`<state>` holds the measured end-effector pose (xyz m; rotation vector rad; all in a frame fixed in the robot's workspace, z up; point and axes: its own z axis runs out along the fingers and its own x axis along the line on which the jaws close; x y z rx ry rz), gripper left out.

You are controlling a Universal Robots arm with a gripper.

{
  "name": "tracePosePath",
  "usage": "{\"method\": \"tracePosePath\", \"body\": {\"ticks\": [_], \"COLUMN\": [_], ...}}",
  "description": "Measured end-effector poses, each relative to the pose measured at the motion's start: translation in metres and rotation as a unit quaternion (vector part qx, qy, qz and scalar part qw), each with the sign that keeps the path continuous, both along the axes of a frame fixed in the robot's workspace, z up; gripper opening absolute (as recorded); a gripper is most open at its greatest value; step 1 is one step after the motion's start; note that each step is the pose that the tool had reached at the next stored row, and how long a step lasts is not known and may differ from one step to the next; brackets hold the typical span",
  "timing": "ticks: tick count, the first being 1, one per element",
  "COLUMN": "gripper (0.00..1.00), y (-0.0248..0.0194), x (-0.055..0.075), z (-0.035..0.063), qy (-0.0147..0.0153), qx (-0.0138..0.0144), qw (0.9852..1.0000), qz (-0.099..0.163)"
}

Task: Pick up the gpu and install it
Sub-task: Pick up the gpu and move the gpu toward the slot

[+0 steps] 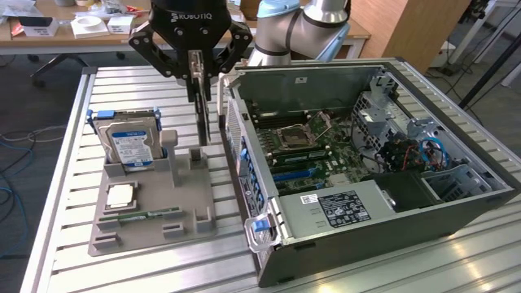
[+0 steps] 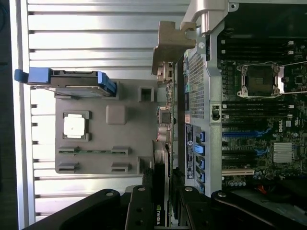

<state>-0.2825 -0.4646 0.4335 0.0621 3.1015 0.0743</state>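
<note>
Exterior view: one black two-finger gripper (image 1: pixel 195 72) is clamped on one thin black gpu card (image 1: pixel 202 116). The card hangs upright over one grey plastic tray (image 1: pixel 187 201), just to the exterior view's left of one open black computer case (image 1: pixel 456 210). The tray holds one silver hard drive (image 1: pixel 130 143), one square processor chip (image 1: pixel 121 195) and one green memory stick (image 1: pixel 146 215).

Wrist view: the card's pale metal bracket (image 2: pixel 169 48) sits beside the case wall.

Slatted alu table (image 1: pixel 73 183) carries 2 items directly: grey fixture plate (image 1: pixel 191 195) on the exterior view's left, and open PC case (image 1: pixel 391 244) just beside it on the right. Both sit flat on the slats.
</note>
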Motion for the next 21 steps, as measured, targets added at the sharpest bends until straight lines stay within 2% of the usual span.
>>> {"method": "tracePosePath", "body": {"ticks": [8,21], "gripper": [0.26,0.26], "y": [0.0000,0.0000], "x": [0.021,0.059], "z": [0.0001,0.0000], "qy": [0.0000,0.0000], "qx": [0.0011,0.0061], "qw": [1.0000,1.0000], "qz": [0.000,0.000]}}
